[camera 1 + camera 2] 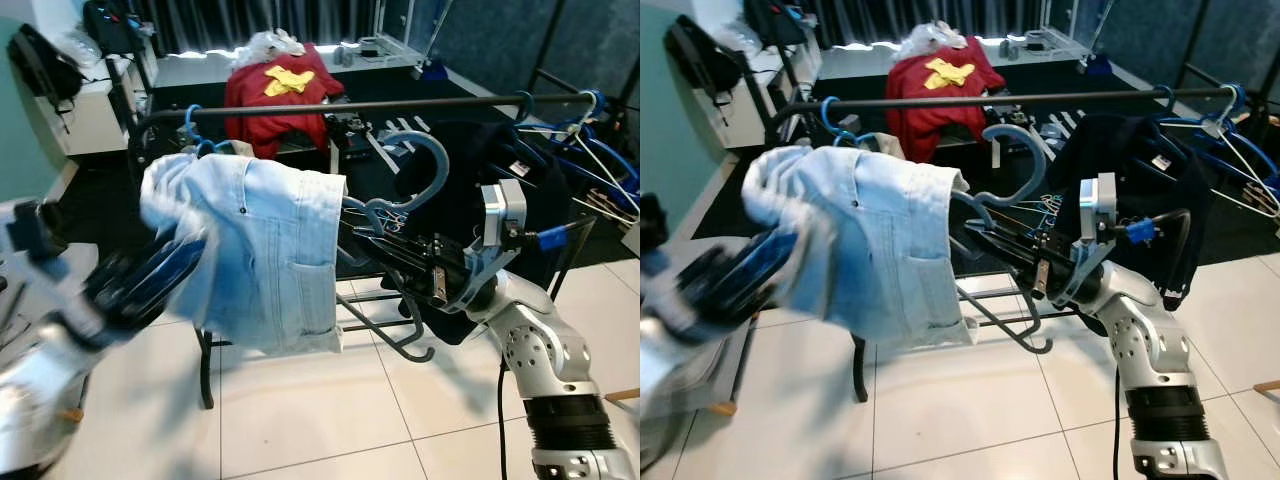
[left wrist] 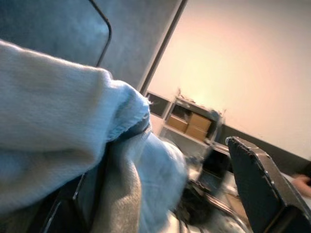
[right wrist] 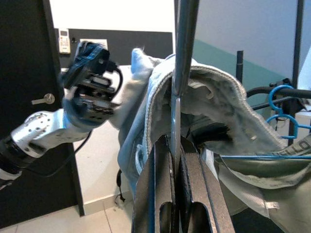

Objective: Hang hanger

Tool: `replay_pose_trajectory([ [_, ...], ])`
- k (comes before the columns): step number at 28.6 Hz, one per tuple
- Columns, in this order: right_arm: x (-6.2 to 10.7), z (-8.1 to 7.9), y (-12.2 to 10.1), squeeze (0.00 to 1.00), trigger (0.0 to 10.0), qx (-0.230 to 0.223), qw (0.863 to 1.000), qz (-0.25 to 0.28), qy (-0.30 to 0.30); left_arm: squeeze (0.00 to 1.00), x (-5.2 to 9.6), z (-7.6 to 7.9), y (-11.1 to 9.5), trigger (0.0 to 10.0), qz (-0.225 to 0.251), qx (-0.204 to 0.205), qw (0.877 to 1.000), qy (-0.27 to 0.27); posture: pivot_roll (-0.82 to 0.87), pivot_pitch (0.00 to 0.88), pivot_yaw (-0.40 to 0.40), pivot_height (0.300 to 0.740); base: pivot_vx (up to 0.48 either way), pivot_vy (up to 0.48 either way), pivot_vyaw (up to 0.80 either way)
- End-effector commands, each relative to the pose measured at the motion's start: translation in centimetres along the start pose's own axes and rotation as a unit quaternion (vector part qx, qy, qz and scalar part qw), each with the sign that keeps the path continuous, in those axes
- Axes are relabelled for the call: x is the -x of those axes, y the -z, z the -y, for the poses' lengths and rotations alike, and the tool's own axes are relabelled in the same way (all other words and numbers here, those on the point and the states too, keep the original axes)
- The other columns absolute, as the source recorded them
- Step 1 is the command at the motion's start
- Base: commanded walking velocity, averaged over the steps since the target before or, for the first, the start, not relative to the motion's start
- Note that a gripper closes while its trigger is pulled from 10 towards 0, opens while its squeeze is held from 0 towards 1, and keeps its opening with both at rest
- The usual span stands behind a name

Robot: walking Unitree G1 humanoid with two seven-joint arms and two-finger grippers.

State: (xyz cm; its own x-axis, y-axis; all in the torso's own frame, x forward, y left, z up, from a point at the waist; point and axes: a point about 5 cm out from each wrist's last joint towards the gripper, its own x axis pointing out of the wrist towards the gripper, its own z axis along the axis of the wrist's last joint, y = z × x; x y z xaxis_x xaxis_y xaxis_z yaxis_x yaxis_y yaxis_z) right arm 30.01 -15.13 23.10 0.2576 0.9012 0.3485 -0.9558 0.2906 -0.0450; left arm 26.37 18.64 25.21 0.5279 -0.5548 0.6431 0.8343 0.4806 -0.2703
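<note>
A grey-blue hanger [image 1: 405, 185] was held just in front of and slightly below the black clothes rail [image 1: 400, 104], its hook raised toward the bar but not yet over it. The right gripper [image 3: 176, 145] was closed tightly on the hanger's neck, a grip that seemingly kept the hook upright for lifting onto the rail. Pale blue denim shorts [image 1: 262, 245] were draped over the hanger's left half, and the left gripper [image 1: 150, 275], blurred, was pressed against the cloth from the outer side, probably to steady the garment's weight; whether its fingers were apart or together could not be told. Further along the rail, blue hangers [image 1: 575, 125] and a dark garment [image 1: 1140, 185] were already hung. The rack was stood on a white tiled floor [image 1: 330, 410]. Behind it, a red garment [image 1: 278, 95] was draped over something, and dark curtains [image 1: 250, 18] covered the far wall.
</note>
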Motion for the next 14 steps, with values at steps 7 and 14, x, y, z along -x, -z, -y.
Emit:
replay_pose_trajectory([
  [7, -0.5, -0.1, -0.2, 0.0, 0.0, -0.001, 1.0, 0.007, -0.017, 0.0, -1.8, -2.4, -2.6, 10.0, 0.142, -0.217, 0.949, -0.177, -0.04, 0.067, -0.007, 0.74, 0.0, 0.0, 0.0],
  [14, -0.4, -0.2, 0.1, 0.0, 0.0, -0.007, 1.0, 0.001, -0.02, 0.0, -0.1, -3.1, -5.2, 10.0, 0.224, -0.111, 0.953, -0.173, -0.03, 0.067, -0.01, 0.74, 0.0, 0.0, 0.0],
])
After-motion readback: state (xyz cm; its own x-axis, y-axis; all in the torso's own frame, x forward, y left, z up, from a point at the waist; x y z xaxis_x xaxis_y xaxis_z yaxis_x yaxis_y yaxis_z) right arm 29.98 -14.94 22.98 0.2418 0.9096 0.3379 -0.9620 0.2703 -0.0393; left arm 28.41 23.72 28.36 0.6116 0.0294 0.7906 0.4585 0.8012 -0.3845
